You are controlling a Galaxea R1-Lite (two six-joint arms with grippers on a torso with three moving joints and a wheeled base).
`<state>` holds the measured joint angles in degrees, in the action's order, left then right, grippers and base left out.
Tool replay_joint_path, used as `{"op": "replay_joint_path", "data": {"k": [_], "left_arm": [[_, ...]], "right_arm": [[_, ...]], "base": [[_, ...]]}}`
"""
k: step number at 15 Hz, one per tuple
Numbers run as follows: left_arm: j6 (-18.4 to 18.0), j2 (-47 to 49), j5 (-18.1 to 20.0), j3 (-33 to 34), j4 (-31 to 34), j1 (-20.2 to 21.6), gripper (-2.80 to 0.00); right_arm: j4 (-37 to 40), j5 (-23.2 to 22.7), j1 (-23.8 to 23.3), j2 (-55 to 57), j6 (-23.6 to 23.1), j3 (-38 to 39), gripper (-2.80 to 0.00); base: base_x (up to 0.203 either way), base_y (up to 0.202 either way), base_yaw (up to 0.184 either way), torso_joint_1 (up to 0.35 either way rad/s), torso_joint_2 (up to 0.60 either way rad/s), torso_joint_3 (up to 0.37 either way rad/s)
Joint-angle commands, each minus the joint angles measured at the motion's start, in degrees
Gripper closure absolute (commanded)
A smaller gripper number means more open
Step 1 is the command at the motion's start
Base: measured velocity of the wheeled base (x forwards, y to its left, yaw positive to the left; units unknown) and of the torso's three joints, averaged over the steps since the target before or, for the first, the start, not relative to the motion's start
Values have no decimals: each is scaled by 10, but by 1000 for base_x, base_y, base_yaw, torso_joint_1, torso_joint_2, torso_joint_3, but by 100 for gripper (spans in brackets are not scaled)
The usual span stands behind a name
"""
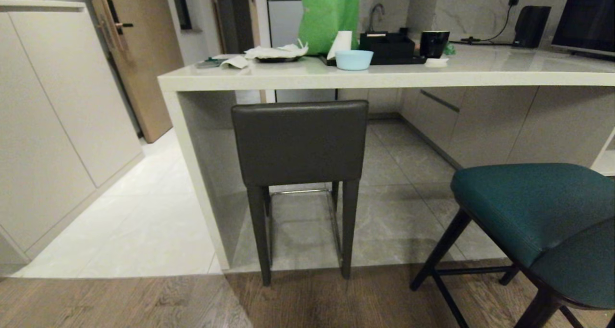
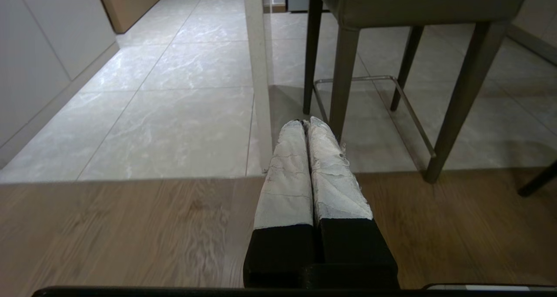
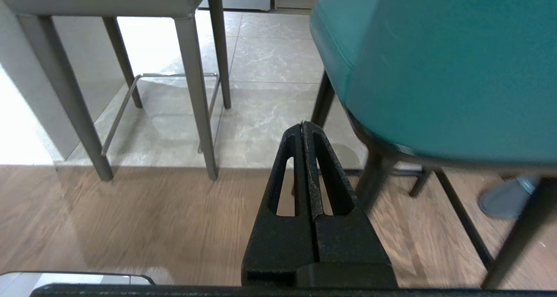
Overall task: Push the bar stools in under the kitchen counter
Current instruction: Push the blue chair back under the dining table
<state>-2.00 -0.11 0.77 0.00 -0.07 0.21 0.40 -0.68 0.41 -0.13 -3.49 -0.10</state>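
Teal bar stool (image 1: 538, 212) has padded seat, seemingly black legs.

Two bar stools (image 1: 299, 143), one kitchen counter (image 1: 384, 76), one blue bowl (image 1: 354, 59).

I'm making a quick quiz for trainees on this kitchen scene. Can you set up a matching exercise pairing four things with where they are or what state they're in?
Things:
1. grey stool
2. teal stool
3. blue bowl
4. left gripper

Places or states:
A. on the counter top
B. shut, low over the wood floor
C. back just under the counter's edge
D. standing out from the counter, on the wood floor

Pairs: 1-C, 2-D, 3-A, 4-B
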Motion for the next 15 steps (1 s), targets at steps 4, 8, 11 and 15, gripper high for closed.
{"op": "replay_joint_path", "data": {"k": [4,8,11,15], "left_arm": [[2,1,-3,2,0,0,0],[2,1,-4,2,0,0,0],[2,1,-3,2,0,1,0],[2,1,-2,2,0,1,0]], "right_arm": [[0,1,0,1,1,0,0],[0,0,0,1,1,0,0],[0,0,0,1,1,0,0],[0,1,0,1,2,0,0]], "base": [[-116,0,0,0,2,2],[0,0,0,0,0,0],[0,0,0,0,0,0],[-1,-156,1,0,2,1]]}}
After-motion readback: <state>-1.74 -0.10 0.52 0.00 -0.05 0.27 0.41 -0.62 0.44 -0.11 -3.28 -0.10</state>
